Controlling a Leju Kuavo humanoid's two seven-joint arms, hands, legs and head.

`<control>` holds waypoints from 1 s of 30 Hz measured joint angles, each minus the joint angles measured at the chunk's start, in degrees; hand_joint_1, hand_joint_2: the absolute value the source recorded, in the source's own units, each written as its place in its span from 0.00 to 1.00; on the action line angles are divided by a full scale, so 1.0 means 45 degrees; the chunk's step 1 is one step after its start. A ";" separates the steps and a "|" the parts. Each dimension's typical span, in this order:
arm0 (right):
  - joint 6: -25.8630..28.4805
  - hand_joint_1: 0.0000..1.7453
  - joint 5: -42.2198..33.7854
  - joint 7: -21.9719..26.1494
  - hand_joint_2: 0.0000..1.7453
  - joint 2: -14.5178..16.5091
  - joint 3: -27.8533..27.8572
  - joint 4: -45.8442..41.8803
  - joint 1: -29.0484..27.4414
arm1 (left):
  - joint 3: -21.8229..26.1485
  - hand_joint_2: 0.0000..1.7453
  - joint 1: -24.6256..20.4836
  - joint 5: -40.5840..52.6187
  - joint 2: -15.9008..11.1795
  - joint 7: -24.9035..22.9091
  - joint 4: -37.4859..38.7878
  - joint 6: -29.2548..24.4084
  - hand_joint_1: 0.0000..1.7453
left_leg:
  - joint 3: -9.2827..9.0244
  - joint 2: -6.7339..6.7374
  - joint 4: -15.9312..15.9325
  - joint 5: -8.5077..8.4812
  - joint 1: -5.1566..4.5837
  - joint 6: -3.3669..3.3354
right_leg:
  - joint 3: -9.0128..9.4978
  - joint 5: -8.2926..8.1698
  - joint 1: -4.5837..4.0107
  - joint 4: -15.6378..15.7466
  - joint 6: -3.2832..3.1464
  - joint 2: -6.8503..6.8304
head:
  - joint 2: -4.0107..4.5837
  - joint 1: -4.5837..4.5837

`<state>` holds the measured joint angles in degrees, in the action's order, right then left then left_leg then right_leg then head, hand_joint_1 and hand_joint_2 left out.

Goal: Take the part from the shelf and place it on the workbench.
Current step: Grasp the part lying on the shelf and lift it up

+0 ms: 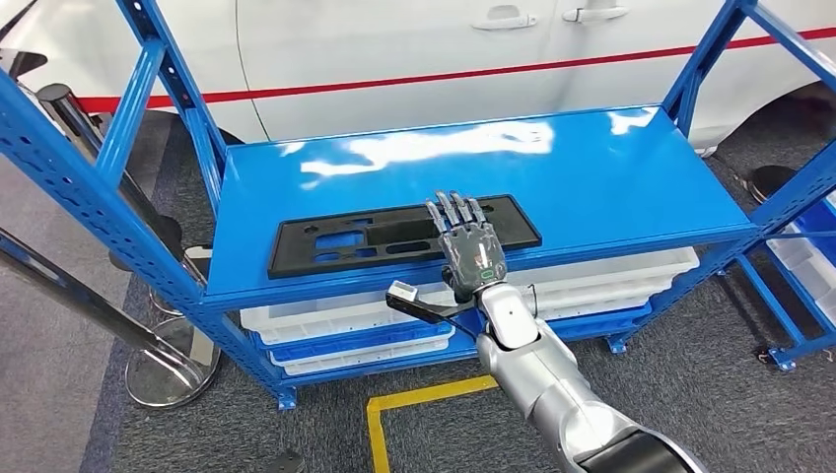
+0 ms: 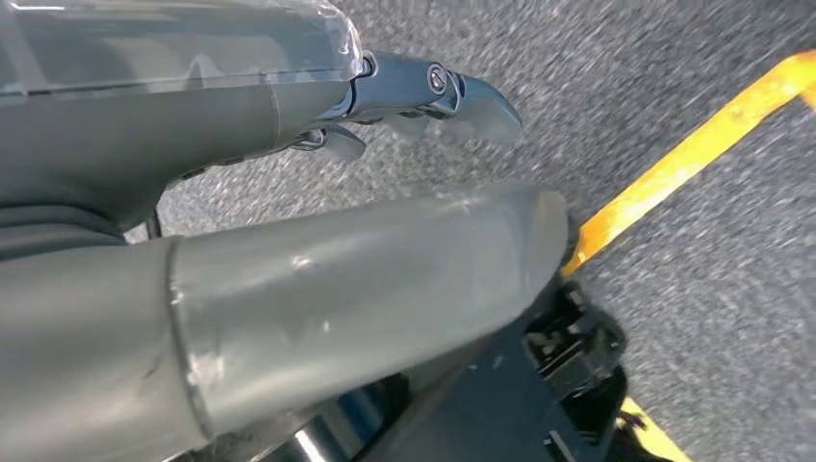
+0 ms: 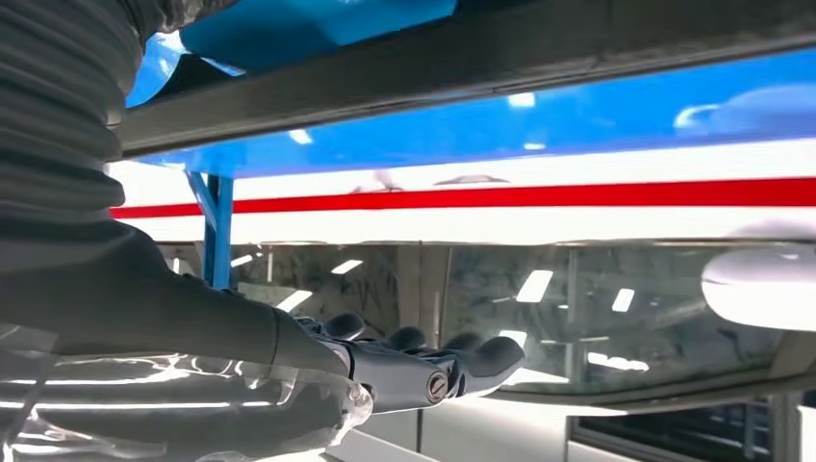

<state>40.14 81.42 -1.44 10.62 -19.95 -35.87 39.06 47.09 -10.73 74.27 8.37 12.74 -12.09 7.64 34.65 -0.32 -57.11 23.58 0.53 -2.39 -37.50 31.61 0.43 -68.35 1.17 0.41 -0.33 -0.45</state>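
The part (image 1: 365, 236) is a long flat black panel with cut-outs, lying along the front of the blue shelf top (image 1: 592, 168). My right hand (image 1: 471, 251) is stretched out over the panel's right end, fingers straight and spread, holding nothing. In the right wrist view the hand (image 3: 385, 371) stands a little apart from the panel's dark edge (image 3: 481, 67), with a gap between them. My left hand (image 2: 289, 192) hangs over grey carpet with nothing in it, fingers (image 2: 433, 91) loosely extended.
White trays (image 1: 335, 320) fill the lower shelf levels. A white car with a red stripe (image 1: 444, 49) stands right behind the rack. Chrome post bases (image 1: 168, 365) sit at the left, another blue rack (image 1: 808, 256) at the right. Yellow tape (image 1: 414, 399) marks the floor.
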 joint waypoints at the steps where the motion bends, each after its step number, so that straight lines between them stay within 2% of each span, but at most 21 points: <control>1: -0.0001 0.00 0.0002 0.0004 1.00 -0.0016 0.0055 0.0000 -0.0048 | -0.0002 0.00 -0.0001 0.0000 0.0000 0.0000 0.0000 -0.0002 0.00 | -0.0064 -0.0002 -0.0004 0.0065 -0.0006 -0.0031 | -0.0514 0.0081 0.0015 -0.0671 0.0021 -0.0001 | 0.0000 0.0001; 2: -0.0002 0.00 0.0010 0.0013 1.00 -0.0039 0.0100 0.0000 -0.0107 | -0.0004 0.00 0.0007 0.0000 0.0000 0.0000 0.0000 -0.0010 0.00 | -0.0137 -0.0008 -0.0013 0.0137 -0.0010 -0.0034 | -0.0882 -0.0031 0.0033 -0.1009 0.0032 -0.0004 | 0.0000 0.0000; 3: -0.0002 0.00 0.0022 0.0034 1.00 -0.0063 0.0136 -0.0002 -0.0157 | -0.0005 0.00 0.0018 0.0000 0.0000 0.0000 0.0000 -0.0021 0.00 | -0.0221 -0.0018 -0.0030 0.0221 -0.0012 -0.0023 | -0.1069 -0.0339 0.0049 -0.0968 0.0030 -0.0008 | 0.0000 0.0002; 4: -0.0002 0.00 0.0055 0.0073 1.00 -0.0078 0.0158 -0.0011 -0.0185 | -0.0007 0.00 0.0026 -0.0001 0.0000 0.0000 0.0000 -0.0041 0.00 | -0.0318 -0.0026 -0.0058 0.0311 -0.0012 -0.0003 | -0.0981 -0.0836 0.0062 -0.0444 0.0008 -0.0013 | 0.0000 0.0001; 5: -0.0002 0.00 0.0113 0.0122 1.00 -0.0086 0.0167 -0.0022 -0.0192 | -0.0008 0.00 0.0028 -0.0007 0.0002 0.0000 0.0000 -0.0068 0.00 | -0.0417 -0.0034 -0.0089 0.0417 -0.0011 0.0027 | -0.0721 -0.1392 0.0067 0.0367 -0.0031 -0.0017 | 0.0000 0.0001; 6: -0.0004 0.00 0.0181 0.0171 1.00 -0.0087 0.0170 -0.0033 -0.0183 | -0.0008 0.00 0.0015 -0.0013 0.0007 0.0000 0.0000 -0.0095 0.00 | -0.0488 -0.0037 -0.0140 0.0527 -0.0039 0.0081 | -0.0414 -0.1779 0.0045 0.1125 -0.0075 -0.0016 | 0.0000 0.0002; 7: -0.0004 0.00 0.0255 0.0214 1.00 -0.0086 0.0169 -0.0041 -0.0167 | -0.0010 0.00 -0.0006 -0.0024 0.0012 0.0000 0.0000 -0.0123 0.00 | -0.0532 -0.0042 -0.0179 0.0616 -0.0057 0.0141 | -0.0168 -0.2011 0.0020 0.1701 -0.0119 -0.0015 | 0.0000 0.0001; 8: -0.0004 0.00 0.0324 0.0243 1.00 -0.0085 0.0165 -0.0038 -0.0157 | -0.0008 0.00 -0.0033 -0.0043 0.0019 0.0000 0.0000 -0.0142 0.00 | -0.0550 -0.0043 -0.0203 0.0680 -0.0070 0.0203 | -0.0032 -0.2062 -0.0008 0.2013 -0.0160 -0.0010 | 0.0000 0.0002; 12: -0.0004 0.00 0.0469 0.0317 1.00 -0.0040 0.0089 0.0141 -0.0136 | -0.0006 0.00 -0.0133 -0.0108 0.0039 0.0102 0.0000 -0.0174 0.00 | -0.0527 -0.0023 -0.0359 0.0941 -0.0034 0.0459 | 0.0099 -0.1947 -0.0007 0.2194 -0.0374 0.0013 | 0.0000 -0.0001; 14: -0.0005 0.00 0.0466 0.0329 1.00 0.0029 0.0019 0.0244 -0.0135 | -0.0010 0.00 -0.0189 -0.0089 0.0039 0.0272 0.0000 -0.0103 0.00 | -0.0038 -0.0007 -0.1433 0.1543 0.0008 0.0563 | 0.0212 -0.1918 0.0022 0.2276 -0.0498 -0.0002 | 0.0000 -0.0002; 16: -0.0007 0.00 0.0443 0.0334 1.00 0.0069 -0.0035 0.0341 -0.0175 | -0.0026 0.00 -0.0215 -0.0021 0.0043 0.0440 0.0000 -0.0019 0.00 | 0.0839 -0.0006 -0.3082 0.2196 0.0024 0.0641 | 0.0254 -0.1847 -0.0004 0.2263 -0.0583 -0.0023 | 0.0000 -0.0001; 17: -0.0006 0.00 0.0428 0.0338 1.00 0.0079 -0.0057 0.0383 -0.0203 | -0.0044 0.00 -0.0206 0.0015 0.0045 0.0501 0.0000 0.0005 0.00 | 0.1162 -0.0005 -0.3606 0.2282 0.0029 0.0664 | 0.0263 -0.1817 -0.0017 0.2240 -0.0600 -0.0026 | 0.0000 -0.0001; 18: -0.0005 0.00 0.0410 0.0340 1.00 0.0083 -0.0074 0.0414 -0.0220 | -0.0066 0.00 -0.0191 0.0039 0.0046 0.0557 0.0000 0.0013 0.00 | 0.1291 -0.0005 -0.3719 0.2143 0.0031 0.0671 | 0.0271 -0.1783 -0.0024 0.2210 -0.0607 -0.0022 | 0.0000 -0.0002; 19: -0.0005 0.00 0.0400 0.0341 1.00 0.0085 -0.0088 0.0431 -0.0230 | -0.0085 0.00 -0.0182 0.0026 0.0046 0.0605 0.0000 0.0007 0.00 | 0.1167 -0.0005 -0.3335 0.1778 0.0032 0.0657 | 0.0287 -0.1753 -0.0026 0.2173 -0.0600 -0.0014 | 0.0000 -0.0004; 21: -0.0005 0.00 0.0391 0.0325 1.00 0.0089 -0.0097 0.0442 -0.0227 | -0.0103 0.00 -0.0198 -0.0072 0.0044 0.0671 0.0000 -0.0025 0.00 | 0.0443 -0.0003 -0.1702 0.0895 0.0016 0.0571 | 0.0334 -0.1683 -0.0043 0.2102 -0.0554 0.0004 | 0.0000 -0.0001; 22: -0.0006 0.00 0.0390 0.0313 1.00 0.0086 -0.0099 0.0442 -0.0227 | -0.0103 0.00 -0.0221 -0.0135 0.0044 0.0691 0.0000 -0.0047 0.00 | 0.0108 -0.0004 -0.0978 0.0615 -0.0008 0.0512 | 0.0343 -0.1657 -0.0061 0.2071 -0.0508 0.0013 | 0.0000 0.0001; 23: -0.0005 0.00 0.0387 0.0296 1.00 0.0084 -0.0099 0.0442 -0.0229 | -0.0103 0.00 -0.0239 -0.0174 0.0044 0.0699 0.0000 -0.0068 0.00 | -0.0095 -0.0007 -0.0531 0.0492 -0.0039 0.0456 | 0.0340 -0.1643 -0.0075 0.2054 -0.0449 0.0017 | 0.0000 0.0001; 25: -0.0004 0.00 0.0384 0.0265 1.00 0.0079 -0.0099 0.0442 -0.0233 | -0.0103 0.00 -0.0250 -0.0204 0.0044 0.0708 0.0000 -0.0103 0.00 | -0.0170 -0.0019 -0.0327 0.0469 -0.0092 0.0351 | 0.0327 -0.1655 -0.0070 0.2063 -0.0311 0.0019 | 0.0000 0.0001; 27: -0.0002 0.49 0.0381 0.0242 1.00 0.0078 -0.0099 0.0440 -0.0235 | -0.0103 0.00 -0.0246 -0.0204 0.0049 0.0712 0.0000 -0.0115 0.00 | -0.0222 -0.0014 -0.0205 0.0377 -0.0049 0.0199 | 0.0290 -0.1562 -0.0046 0.1977 -0.0179 0.0008 | 0.0000 0.0005; 29: -0.0002 0.99 0.0370 0.0231 1.00 0.0074 -0.0099 0.0438 -0.0235 | -0.0103 0.00 -0.0260 -0.0203 0.0057 0.0726 0.0000 -0.0117 0.00 | -0.0275 0.0003 -0.0091 0.0302 0.0001 0.0070 | -0.0069 -0.1016 -0.0026 0.1151 -0.0080 -0.0008 | 0.0000 0.0007; 30: -0.0002 1.00 0.0341 0.0229 1.00 0.0066 -0.0099 0.0444 -0.0249 | -0.0103 0.00 -0.0265 -0.0200 0.0061 0.0756 0.0000 -0.0124 0.00 | -0.0277 0.0009 -0.0084 0.0298 -0.0005 0.0045 | -0.0417 -0.0605 -0.0009 0.0380 -0.0043 -0.0015 | 0.0000 0.0006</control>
<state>40.13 82.96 -0.41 10.91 -20.39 -33.87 37.94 46.62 -11.92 73.37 8.64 16.15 -12.09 7.09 33.40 -0.28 -57.49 24.92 0.50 -2.19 -39.37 28.89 0.38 -66.64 0.97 0.35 -0.33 -0.43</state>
